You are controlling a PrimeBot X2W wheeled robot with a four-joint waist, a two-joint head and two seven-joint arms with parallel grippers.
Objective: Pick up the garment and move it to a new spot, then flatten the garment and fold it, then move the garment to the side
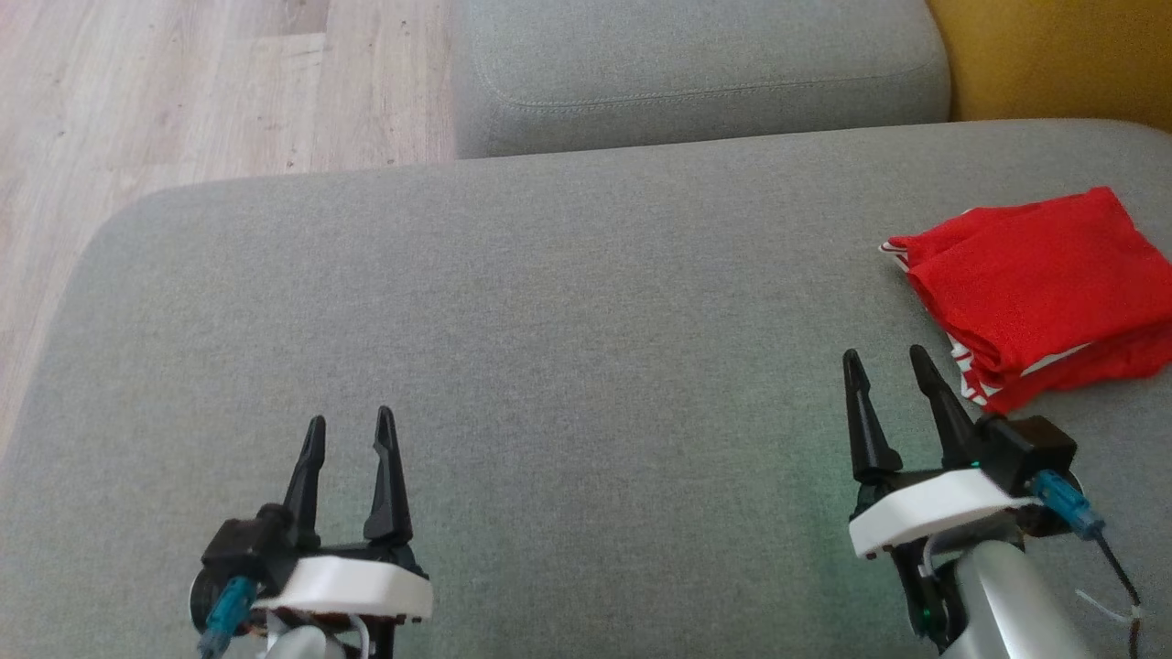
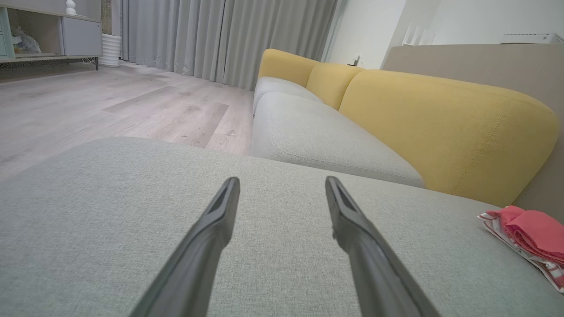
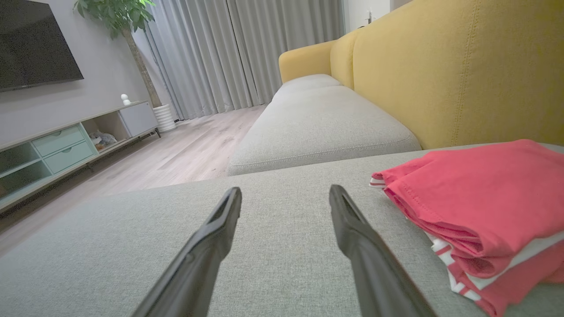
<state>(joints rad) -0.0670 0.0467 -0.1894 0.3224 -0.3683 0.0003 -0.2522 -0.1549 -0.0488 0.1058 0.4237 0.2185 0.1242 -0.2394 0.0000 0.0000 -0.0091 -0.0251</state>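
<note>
A red garment (image 1: 1035, 288) with white striped trim lies folded in a compact stack at the right side of the grey cushion (image 1: 549, 311). In the right wrist view the garment (image 3: 480, 202) sits just to the right of the fingers. My right gripper (image 1: 884, 361) hovers open over the cushion, close beside the garment's near left corner, holding nothing. My left gripper (image 1: 351, 426) is open and empty at the lower left, far from the garment (image 2: 528, 235), which lies at the right edge of the left wrist view.
A second grey seat cushion (image 1: 696, 64) adjoins at the back, with yellow backrests (image 3: 449, 75) to the right. Wooden floor (image 1: 165, 101) lies beyond the cushion's left and far edges. A low cabinet (image 3: 61, 145) and curtains (image 3: 246, 48) stand across the room.
</note>
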